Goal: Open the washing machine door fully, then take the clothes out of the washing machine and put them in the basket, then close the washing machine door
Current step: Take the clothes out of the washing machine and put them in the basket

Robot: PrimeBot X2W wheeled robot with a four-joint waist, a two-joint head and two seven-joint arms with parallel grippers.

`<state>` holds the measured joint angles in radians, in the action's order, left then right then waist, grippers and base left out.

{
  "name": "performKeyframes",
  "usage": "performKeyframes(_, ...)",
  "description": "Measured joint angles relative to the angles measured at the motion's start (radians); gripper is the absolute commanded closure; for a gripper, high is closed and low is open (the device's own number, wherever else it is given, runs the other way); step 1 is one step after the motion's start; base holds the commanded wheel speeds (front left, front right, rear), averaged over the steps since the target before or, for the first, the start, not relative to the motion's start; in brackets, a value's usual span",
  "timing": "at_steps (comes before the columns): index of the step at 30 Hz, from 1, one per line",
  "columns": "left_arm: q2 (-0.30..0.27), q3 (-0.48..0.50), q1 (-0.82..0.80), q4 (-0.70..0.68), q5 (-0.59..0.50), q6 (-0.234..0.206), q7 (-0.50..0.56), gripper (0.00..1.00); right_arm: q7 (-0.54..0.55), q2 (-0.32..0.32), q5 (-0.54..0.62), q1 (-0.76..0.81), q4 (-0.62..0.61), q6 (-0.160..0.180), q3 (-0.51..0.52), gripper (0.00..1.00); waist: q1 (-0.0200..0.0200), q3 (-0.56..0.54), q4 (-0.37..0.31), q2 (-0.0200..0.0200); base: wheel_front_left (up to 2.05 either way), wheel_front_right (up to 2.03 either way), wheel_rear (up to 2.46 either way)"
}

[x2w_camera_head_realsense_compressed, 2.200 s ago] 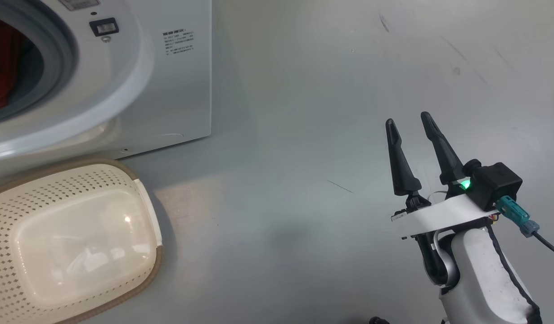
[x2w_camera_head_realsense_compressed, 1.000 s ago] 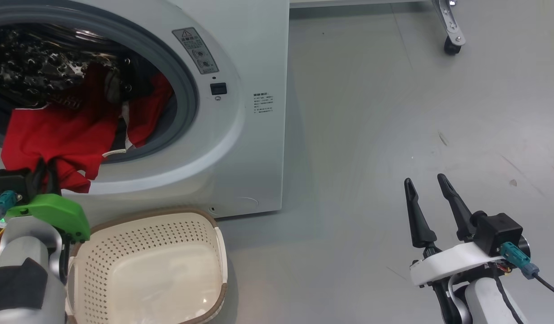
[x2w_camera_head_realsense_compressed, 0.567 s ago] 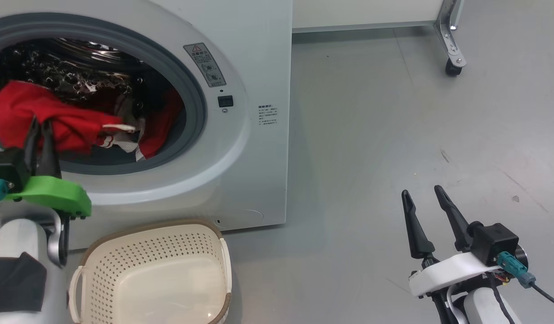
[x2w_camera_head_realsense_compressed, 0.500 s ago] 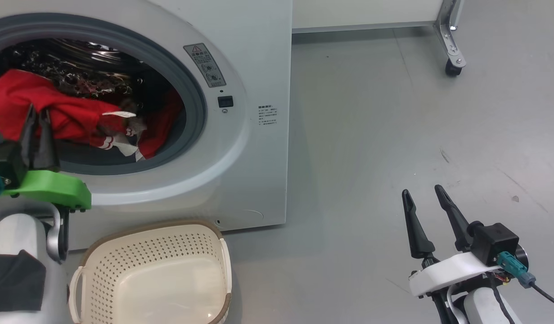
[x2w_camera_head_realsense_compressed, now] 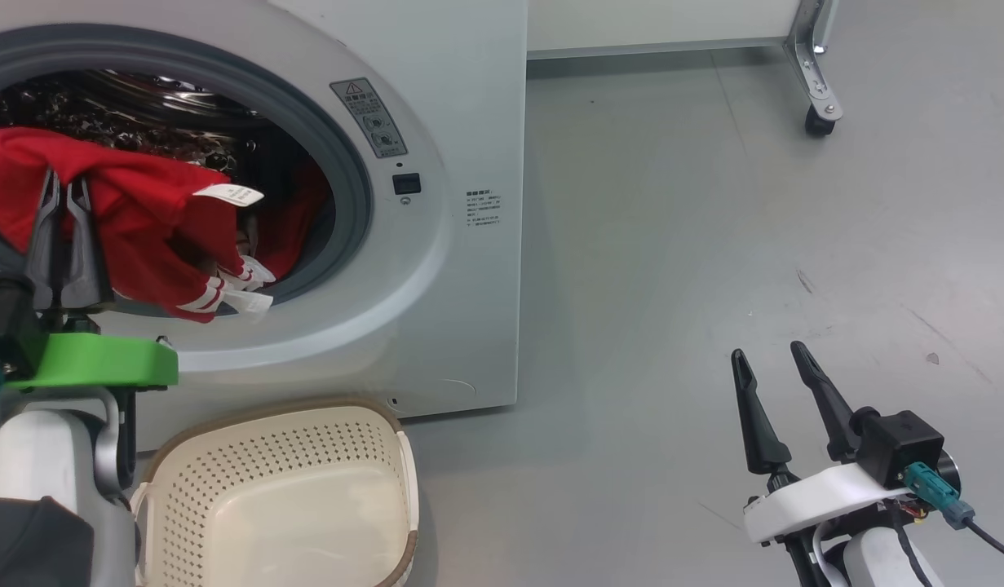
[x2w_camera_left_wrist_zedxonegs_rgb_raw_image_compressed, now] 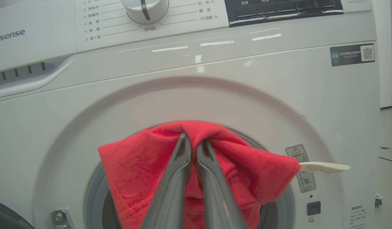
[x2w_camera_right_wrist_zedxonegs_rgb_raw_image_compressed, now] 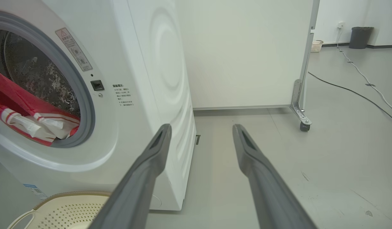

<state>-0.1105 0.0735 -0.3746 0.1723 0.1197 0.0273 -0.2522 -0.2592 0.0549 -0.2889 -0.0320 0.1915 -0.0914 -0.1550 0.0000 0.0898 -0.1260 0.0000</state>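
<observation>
Left gripper (x2w_camera_head_realsense_compressed: pixel 65 181) pinches bright red, white-trimmed fabric clothes (x2w_camera_head_realsense_compressed: pixel 151 232) spilling from the big white washing machine (x2w_camera_head_realsense_compressed: pixel 424 269); right gripper (x2w_camera_head_realsense_compressed: pixel 767 352) gapes, empty.

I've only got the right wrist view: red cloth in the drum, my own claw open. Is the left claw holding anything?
Observer: Yes. The left claw is shut on a fold of the clothes, right at the porthole.
Operator: Anything in the basket yet?
Observer: No. Head view shows the basket with a bare inside.
Operator: Where is it from that claw?
Observer: On the floor against the washing machine, below the held fold.
</observation>
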Motion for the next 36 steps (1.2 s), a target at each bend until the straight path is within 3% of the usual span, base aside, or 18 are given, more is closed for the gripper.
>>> performKeyframes(10,0.008,0.006,0.05,-0.105,-0.017,-0.003,-0.002,1.0,0.0,-0.002,0.0,0.0,-0.008,0.0,0.009,0.0,0.0,0.015,-0.001,0.0,0.0,0.0,0.0)
performKeyframes(21,0.026,-0.018,0.165,0.031,-0.014,0.007,0.006,1.0,0.0,-0.006,0.005,-0.001,-0.018,-0.004,0.003,0.0,0.0,0.048,-0.007,0.0,0.0,0.0,0.0)
performKeyframes(36,0.025,-0.073,0.178,0.154,-0.018,0.023,0.09,1.0,0.0,-0.006,0.011,-0.025,-0.026,-0.012,-0.01,0.0,0.0,0.119,-0.035,0.0,0.0,0.0,0.0)
